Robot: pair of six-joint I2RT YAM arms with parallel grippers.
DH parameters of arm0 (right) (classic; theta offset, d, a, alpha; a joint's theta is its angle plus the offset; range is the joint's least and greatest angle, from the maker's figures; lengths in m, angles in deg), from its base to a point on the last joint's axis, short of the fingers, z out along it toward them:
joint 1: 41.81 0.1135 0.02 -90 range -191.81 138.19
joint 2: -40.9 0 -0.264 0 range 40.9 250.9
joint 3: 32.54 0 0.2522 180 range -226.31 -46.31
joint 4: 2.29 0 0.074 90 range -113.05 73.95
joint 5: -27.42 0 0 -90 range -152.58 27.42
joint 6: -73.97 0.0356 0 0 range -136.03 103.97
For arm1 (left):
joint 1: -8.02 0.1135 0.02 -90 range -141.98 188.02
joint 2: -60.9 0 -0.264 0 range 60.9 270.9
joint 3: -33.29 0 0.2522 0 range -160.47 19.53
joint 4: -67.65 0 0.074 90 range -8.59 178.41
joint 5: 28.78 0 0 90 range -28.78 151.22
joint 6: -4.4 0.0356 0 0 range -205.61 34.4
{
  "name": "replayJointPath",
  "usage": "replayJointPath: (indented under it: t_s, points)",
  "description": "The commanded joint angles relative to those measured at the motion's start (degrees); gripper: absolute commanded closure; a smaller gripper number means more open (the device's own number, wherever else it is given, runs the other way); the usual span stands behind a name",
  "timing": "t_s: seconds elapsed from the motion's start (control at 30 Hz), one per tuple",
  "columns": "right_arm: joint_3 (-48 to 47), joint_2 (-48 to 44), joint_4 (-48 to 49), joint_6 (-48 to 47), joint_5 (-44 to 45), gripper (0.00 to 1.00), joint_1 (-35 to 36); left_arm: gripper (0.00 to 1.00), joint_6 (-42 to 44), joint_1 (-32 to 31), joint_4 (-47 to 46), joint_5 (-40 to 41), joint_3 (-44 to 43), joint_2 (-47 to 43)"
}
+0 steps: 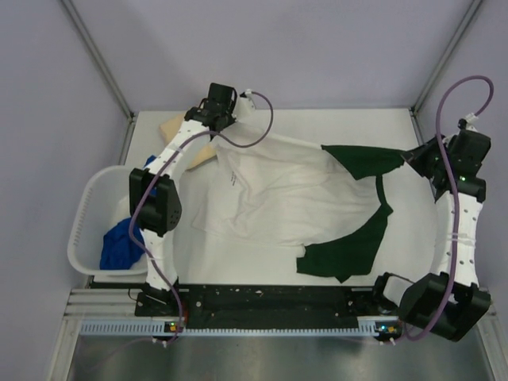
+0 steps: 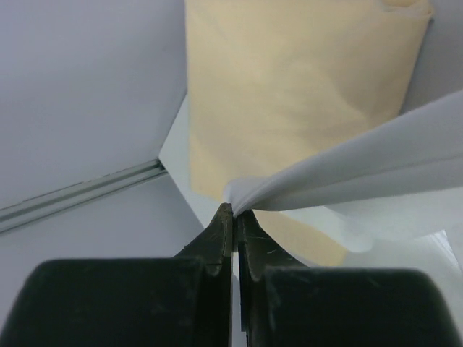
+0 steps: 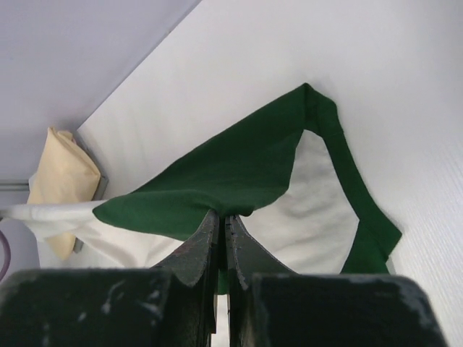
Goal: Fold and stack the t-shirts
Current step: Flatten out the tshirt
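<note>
A white t-shirt (image 1: 278, 194) with dark green sleeves (image 1: 349, 246) lies rumpled across the middle of the table, stretched between both arms. My left gripper (image 1: 221, 128) (image 2: 234, 210) at the back, left of the middle, is shut on a white edge (image 2: 347, 173) of the shirt, which is pulled taut. At the far right, my right gripper (image 1: 413, 159) (image 3: 222, 215) is shut on the other green sleeve (image 3: 231, 170). Behind the left gripper lies a tan t-shirt (image 1: 176, 127) (image 2: 289, 94) (image 3: 61, 173), partly hidden by the arm. A bright blue t-shirt (image 1: 119, 246) is bunched in the basket.
A white plastic basket (image 1: 83, 230) stands off the table's left edge beside the left arm. Grey walls close in the back and both sides. The table's bare white top (image 1: 349, 127) shows behind the shirt and along the right side.
</note>
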Motion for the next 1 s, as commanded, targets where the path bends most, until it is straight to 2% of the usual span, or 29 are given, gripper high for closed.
replayJointPath:
  t_s: [0.0, 0.2, 0.43, 0.57, 0.67, 0.77, 0.97]
  points:
    - [-6.0, -3.8, -1.0, 0.1, -0.5, 1.00, -2.3, 1.00, 0.9, 0.2, -2.7, 5.8, -2.6, -7.1]
    - [-19.6, -5.0, -3.5, 0.4, 0.2, 1.00, -4.0, 1.00, 3.1, 0.1, 4.4, 8.1, -5.0, -17.1]
    - [-45.3, -5.2, -8.0, -1.1, 3.1, 1.00, -4.0, 1.00, 3.9, -3.3, 17.1, 8.4, -9.7, -28.8]
    - [-60.2, -5.6, -13.7, -7.0, 9.1, 1.00, -4.0, 1.00, 3.9, -8.1, 23.3, 9.2, -12.1, -35.8]
    - [-63.8, -9.3, -14.5, -11.0, 18.2, 1.00, -2.4, 1.00, 3.6, -13.5, 26.2, 12.7, -12.5, -40.1]
    - [-66.1, -11.7, -14.9, -14.9, 26.1, 1.00, 1.8, 1.00, 3.0, -18.6, 29.1, 18.1, -14.6, -41.9]
    - [-70.8, -12.5, -15.2, -25.1, 41.4, 1.00, 16.5, 1.00, 2.6, -21.6, 28.2, 22.5, -14.8, -43.2]
